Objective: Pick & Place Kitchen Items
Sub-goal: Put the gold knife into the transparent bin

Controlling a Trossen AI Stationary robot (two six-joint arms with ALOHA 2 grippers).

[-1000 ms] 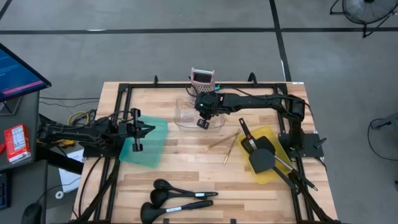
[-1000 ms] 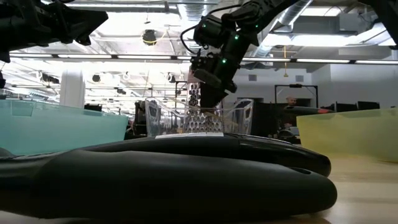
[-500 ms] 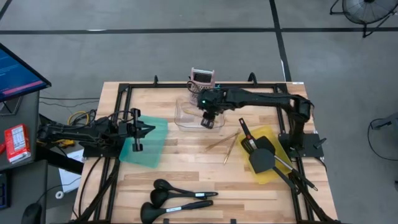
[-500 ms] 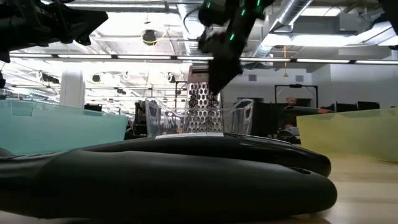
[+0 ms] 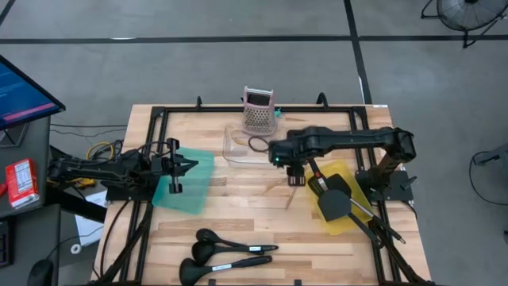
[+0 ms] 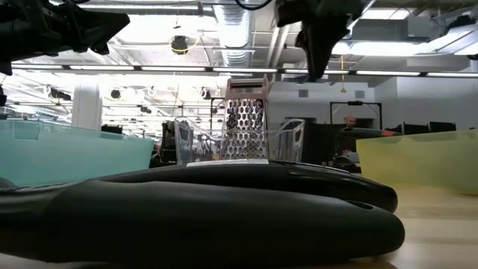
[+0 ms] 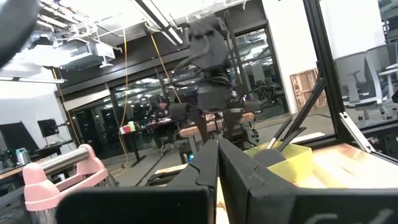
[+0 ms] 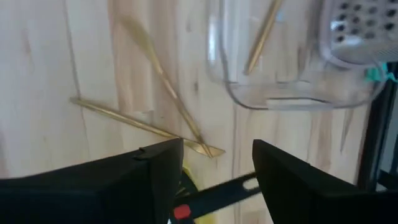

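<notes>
My right gripper (image 5: 295, 170) hangs over the table's middle with its fingers (image 8: 292, 186) spread apart and nothing between them. Just below it two thin golden sticks (image 8: 149, 127) lie crossed on the bare wood. A third stick (image 8: 262, 37) rests inside the clear tub (image 5: 238, 145) just behind. The pink grater (image 5: 258, 114) stands upright at the tub's far edge. To the gripper's right sits the yellow tray (image 5: 345, 213), holding a black turner (image 5: 332, 202) and a red-marked handle (image 5: 312, 167) that pokes out toward the gripper. Three black ladles (image 5: 222, 254) lie side by side near the table's front edge, well apart from both arms. My left gripper (image 5: 176, 167) waits over the teal tray (image 5: 194, 187) at the table's left, its fingers (image 7: 205, 171) pressed together and holding nothing.
</notes>
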